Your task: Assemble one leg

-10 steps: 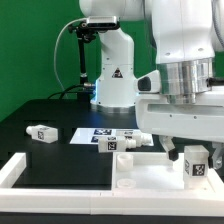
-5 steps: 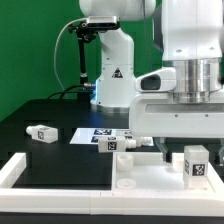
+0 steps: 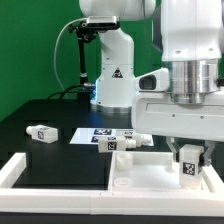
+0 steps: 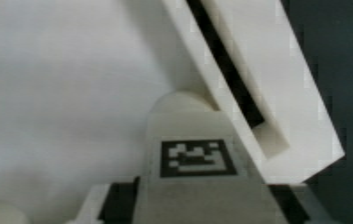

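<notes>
The step in hand was judged to be the seating of one leg into the panel. The small white plastic leg with a black-and-white square tag (image 3: pixel 188 169) was held upright in the arm's two-finger pincer (image 3: pixel 188 160), standing on the large white tray-like panel with raised rims (image 3: pixel 60 170), toward the exterior view's right. In the wrist view the same leg (image 4: pixel 194 140) was seen clamped between the dark fingers (image 4: pixel 137 197), jaws narrow on its sides, its tag facing the camera and its rounded end pointing at the panel's pale floor (image 4: pixel 57 90), close beside a raised rim (image 4: pixel 226 80).

The next move was judged to call for careful work at the mounting point, with the leg kept vertical, and probably a turn or press to fix it, though which could not be told; the socket's opening was covered by the leg.

Materials noted: smooth, matt, hard plastic throughout; panel flat with thick squared rims; leg chunky and blocky with a rounded tip.

Three further tagged white legs were noted lying on the black counter (image 3: pixel 20 130): one (image 3: pixel 41 132) at the exterior view's left, two (image 3: pixel 112 142) near the flat white marker board (image 3: pixel 92 131). A green backdrop stood behind.
</notes>
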{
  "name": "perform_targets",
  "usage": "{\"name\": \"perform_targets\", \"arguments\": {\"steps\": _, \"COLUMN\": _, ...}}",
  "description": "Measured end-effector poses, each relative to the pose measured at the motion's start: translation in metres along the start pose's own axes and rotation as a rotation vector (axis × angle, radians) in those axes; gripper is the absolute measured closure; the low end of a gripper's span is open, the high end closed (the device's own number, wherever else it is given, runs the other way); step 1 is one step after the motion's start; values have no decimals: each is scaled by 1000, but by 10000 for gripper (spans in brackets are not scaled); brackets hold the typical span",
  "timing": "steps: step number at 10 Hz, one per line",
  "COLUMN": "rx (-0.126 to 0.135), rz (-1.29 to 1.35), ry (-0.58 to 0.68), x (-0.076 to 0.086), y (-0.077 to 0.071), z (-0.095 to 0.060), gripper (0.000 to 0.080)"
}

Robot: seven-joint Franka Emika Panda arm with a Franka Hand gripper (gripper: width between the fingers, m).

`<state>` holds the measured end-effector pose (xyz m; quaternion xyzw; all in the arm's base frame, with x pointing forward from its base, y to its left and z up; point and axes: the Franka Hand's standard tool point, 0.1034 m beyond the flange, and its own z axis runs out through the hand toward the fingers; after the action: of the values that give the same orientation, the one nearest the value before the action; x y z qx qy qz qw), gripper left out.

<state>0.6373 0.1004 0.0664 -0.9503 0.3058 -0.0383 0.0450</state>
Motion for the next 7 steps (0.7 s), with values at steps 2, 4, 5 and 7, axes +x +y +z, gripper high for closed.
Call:
{"name": "perform_targets", "arguments": {"steps": 2, "rx": -2, "rz": 215, "ry": 2, "x": -2, "y": -3, "z": 0, "gripper": 517}}
{"name": "perform_targets", "arguments": {"steps": 4, "rx": -12, "rz": 478, "ry": -2, "x": -5, "y": -7, "z": 1, "gripper": 517}}
{"name": "perform_targets", "arguments": {"steps": 5, "rx": -15, "rz": 669, "ry": -8, "x": -5, "y": -10, "z": 1, "gripper": 517}}
{"name": "perform_targets", "arguments": {"steps": 7, "rx": -11, "rz": 1053, "ry": -19, "x": -4, "y": -13, "z": 2, "gripper": 515}}
